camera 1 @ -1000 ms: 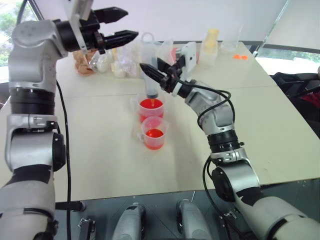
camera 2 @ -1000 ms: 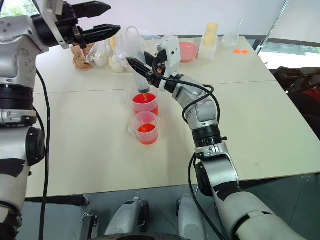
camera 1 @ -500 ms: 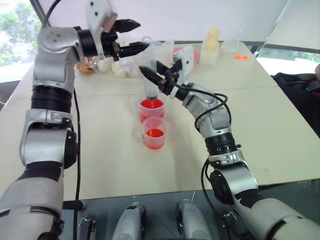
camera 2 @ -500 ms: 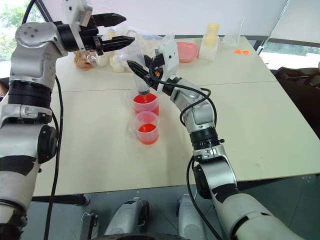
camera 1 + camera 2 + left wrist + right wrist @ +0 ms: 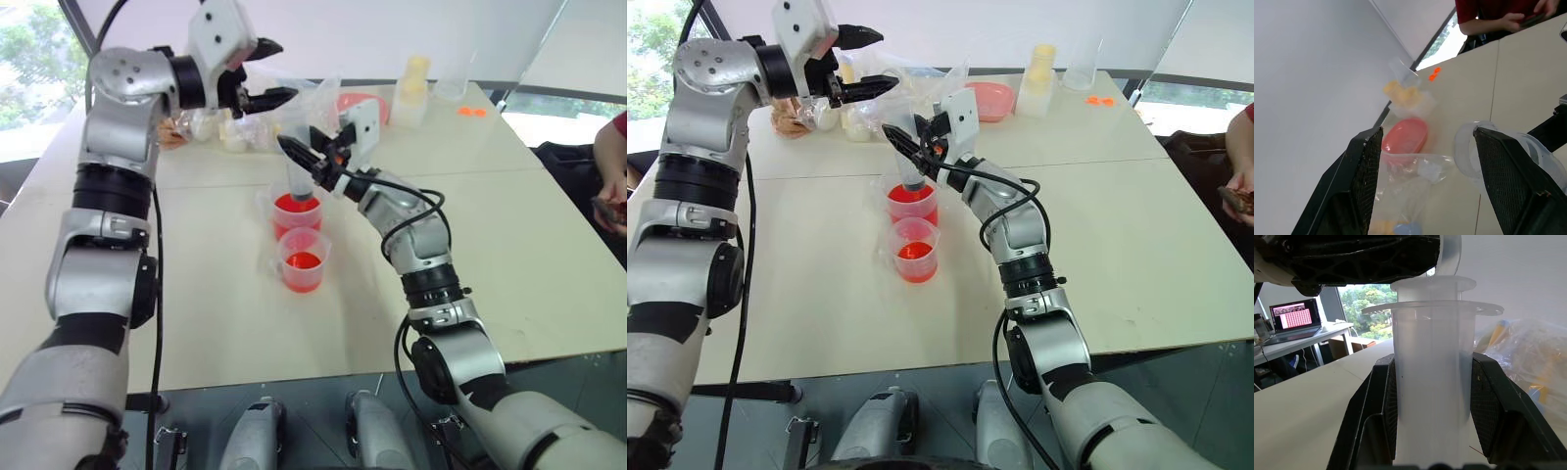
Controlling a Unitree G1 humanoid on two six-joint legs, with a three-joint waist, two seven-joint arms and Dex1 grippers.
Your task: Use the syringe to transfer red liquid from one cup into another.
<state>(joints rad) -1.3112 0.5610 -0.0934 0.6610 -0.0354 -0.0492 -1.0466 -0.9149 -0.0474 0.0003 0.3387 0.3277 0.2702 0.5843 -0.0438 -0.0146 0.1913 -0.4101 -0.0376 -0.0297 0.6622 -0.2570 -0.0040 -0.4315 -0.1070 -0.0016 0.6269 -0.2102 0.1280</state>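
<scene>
Behind the cups [image 5: 911,206], plastic bags [image 5: 926,83] crowd the left gripper's [image 5: 880,61] released jaws; right gripper [image 5: 911,147] grasps syringe [image 5: 912,157].

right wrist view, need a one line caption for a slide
Right gripper clamps the clear syringe barrel upright.

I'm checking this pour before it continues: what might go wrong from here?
1. The open left gripper is near the ring-shaped plunger top of the large clear plastic syringe; a missed grasp might tilt it.
2. The right gripper holds the syringe over the larger clear cup; jolting may splash red liquid or nudge the smaller clear cup.
</scene>
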